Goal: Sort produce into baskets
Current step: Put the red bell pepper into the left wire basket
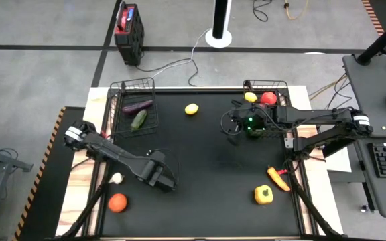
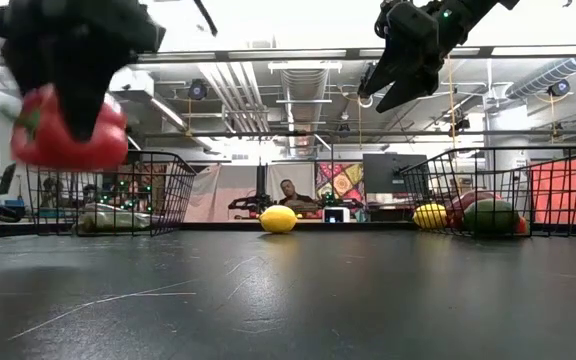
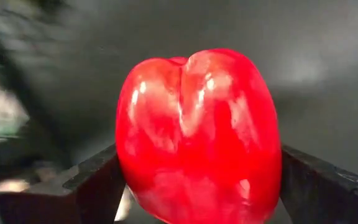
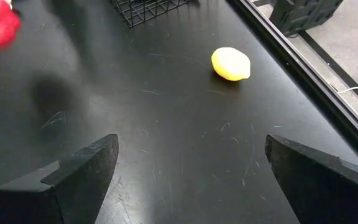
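Note:
My left gripper (image 1: 163,177) is shut on a red pepper (image 3: 197,137) above the table's near left part; the low view shows the pepper (image 2: 63,130) below the gripper, in the air. My right gripper (image 1: 233,124) is open and empty, high above the table (image 2: 393,70), beside the right basket (image 1: 267,86). That basket holds a lemon, a red tomato and a green piece. The left basket (image 1: 131,86) holds a purple eggplant (image 1: 137,106) and a green cucumber (image 1: 139,119). A lemon (image 1: 191,109) lies on the table between the baskets. My left gripper pinches the red pepper between its two fingers, one on each of its opposite sides (image 3: 126,180). The fingers come from above, pointing down. The pepper hangs below the gripper, lifted clear of the table (image 2: 63,150).
A white garlic (image 1: 116,178) and an orange tomato (image 1: 117,202) lie at the near left. A yellow pepper (image 1: 263,195) and an orange-red piece (image 1: 278,178) lie at the near right. The middle of the black mat is bare. A red-and-black box (image 1: 128,30) stands on the floor beyond the table.

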